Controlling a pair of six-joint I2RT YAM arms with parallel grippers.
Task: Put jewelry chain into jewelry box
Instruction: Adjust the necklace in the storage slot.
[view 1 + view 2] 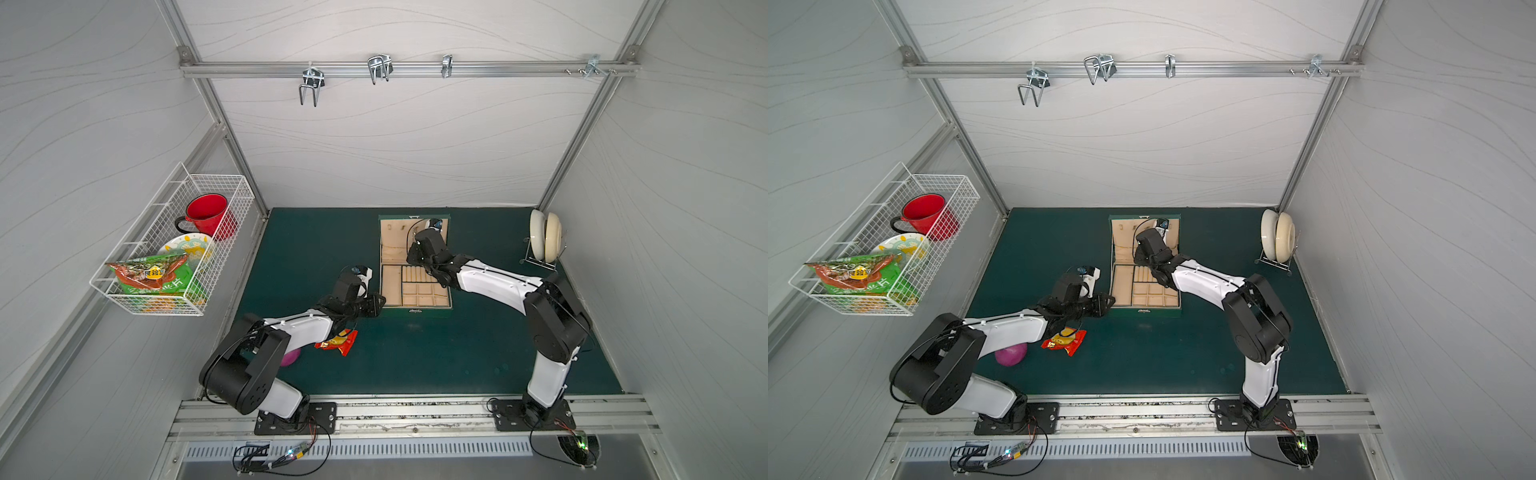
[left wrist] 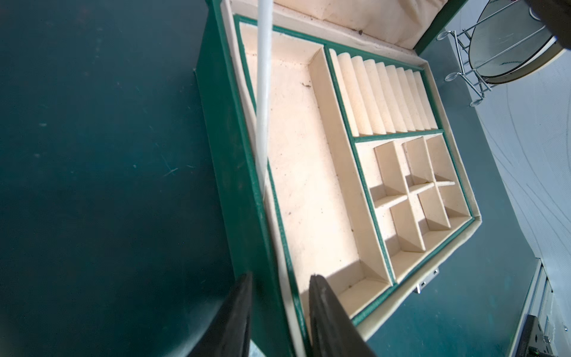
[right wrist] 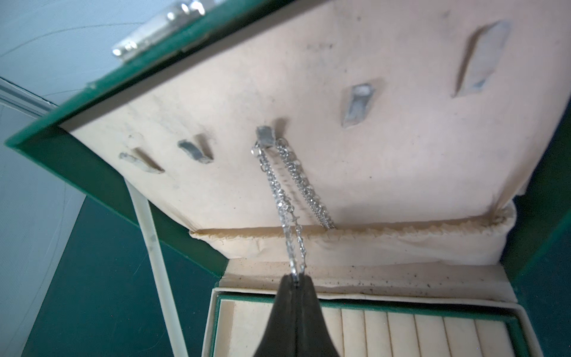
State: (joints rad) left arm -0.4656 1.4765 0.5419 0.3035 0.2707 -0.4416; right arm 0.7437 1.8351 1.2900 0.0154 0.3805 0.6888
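Pinching the jewelry chain (image 3: 279, 191) tight, the right gripper (image 3: 296, 279) holds it looped over a hook (image 3: 265, 137) inside the raised lid (image 3: 401, 139) of the jewelry box (image 1: 395, 311), near the mat's (image 1: 415, 357) back edge. The left gripper (image 2: 281, 276) straddles the box's left wall by its front corner; whether it clamps cannot be told.

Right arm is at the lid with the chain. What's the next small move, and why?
Probably open the right gripper and let go: the jewelry chain already loops over a hook in the jewelry box lid, one strand hanging to the lid pocket, the other pinched taut in the shut jaws.
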